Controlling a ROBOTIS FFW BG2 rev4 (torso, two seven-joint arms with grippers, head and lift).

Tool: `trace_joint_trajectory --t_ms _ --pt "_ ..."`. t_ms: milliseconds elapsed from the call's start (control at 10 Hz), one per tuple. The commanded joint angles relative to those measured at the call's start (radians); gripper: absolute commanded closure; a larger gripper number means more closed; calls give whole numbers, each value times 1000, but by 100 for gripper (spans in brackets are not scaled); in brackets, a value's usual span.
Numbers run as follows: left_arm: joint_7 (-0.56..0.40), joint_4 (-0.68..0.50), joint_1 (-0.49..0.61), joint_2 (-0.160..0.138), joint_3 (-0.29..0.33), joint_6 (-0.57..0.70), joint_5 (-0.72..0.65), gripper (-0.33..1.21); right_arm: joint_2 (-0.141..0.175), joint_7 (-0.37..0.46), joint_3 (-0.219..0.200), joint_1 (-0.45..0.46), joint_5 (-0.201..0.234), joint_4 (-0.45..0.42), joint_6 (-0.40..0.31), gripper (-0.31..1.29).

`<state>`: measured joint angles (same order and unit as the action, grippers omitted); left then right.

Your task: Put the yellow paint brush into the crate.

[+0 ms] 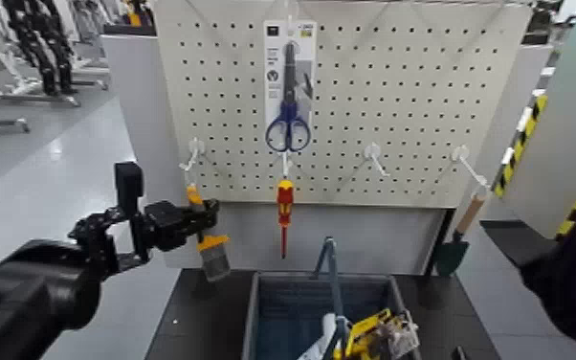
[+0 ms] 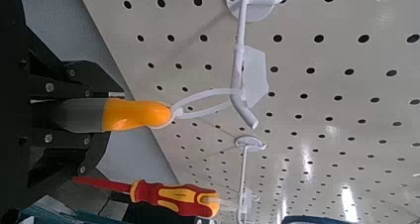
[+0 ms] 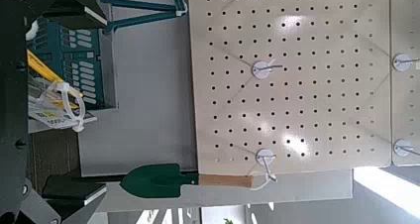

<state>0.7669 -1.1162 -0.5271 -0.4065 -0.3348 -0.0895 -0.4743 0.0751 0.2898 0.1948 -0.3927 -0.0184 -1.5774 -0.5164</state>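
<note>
The yellow paint brush (image 1: 206, 228) hangs handle-up in front of the lower left part of the pegboard (image 1: 397, 115), clamped at its dark middle by the left gripper (image 1: 196, 218), whose fingers are closed on it from the left side. In the left wrist view the orange end of the handle (image 2: 129, 114) pokes out from between the black fingers, and its white hanging loop (image 2: 203, 103) lies at the white hook (image 2: 243, 70), though whether the loop is around the hook or only against it cannot be told. The brush has a yellow-orange handle, a dark midsection, a yellow band and wide grey bristles pointing down. Below and to the right of it sits the crate (image 1: 254, 316), a dark blue-grey bin holding a yellow tool (image 1: 373, 335) and with its own long grey handle raised. A red-and-yellow screwdriver (image 1: 284, 206) hangs just right of the brush, packaged blue scissors (image 1: 289, 91) above that, and a green trowel (image 1: 454, 244) far right. The right gripper's dark body shows only at the edge of its wrist view; its fingers cannot be made out.
</note>
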Motion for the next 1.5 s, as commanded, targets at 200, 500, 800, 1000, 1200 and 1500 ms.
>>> trace_joint_trajectory --t_ms 200,500,800,1000,1200,1500 --pt "-8 -145 78 14 65 -53 5 113 0 0 0 0 -2 0 -1 14" --pt "-23 -277 161 41 146 -92 20 113 0 0 0 0 -2 2 -1 14" --pt "-40 -407 211 64 183 -142 19 113 0 0 -1 -2 -2 2 -1 15" --pt "-51 -429 219 71 174 -153 -32 113 -1 0 -1 -2 -2 2 -1 16" --pt "-58 -422 233 81 160 -159 -95 113 -1 2 -1 -2 -2 2 -2 17" --pt "-66 -395 254 101 131 -158 -196 113 -3 0 -1 -2 -3 2 -4 17"
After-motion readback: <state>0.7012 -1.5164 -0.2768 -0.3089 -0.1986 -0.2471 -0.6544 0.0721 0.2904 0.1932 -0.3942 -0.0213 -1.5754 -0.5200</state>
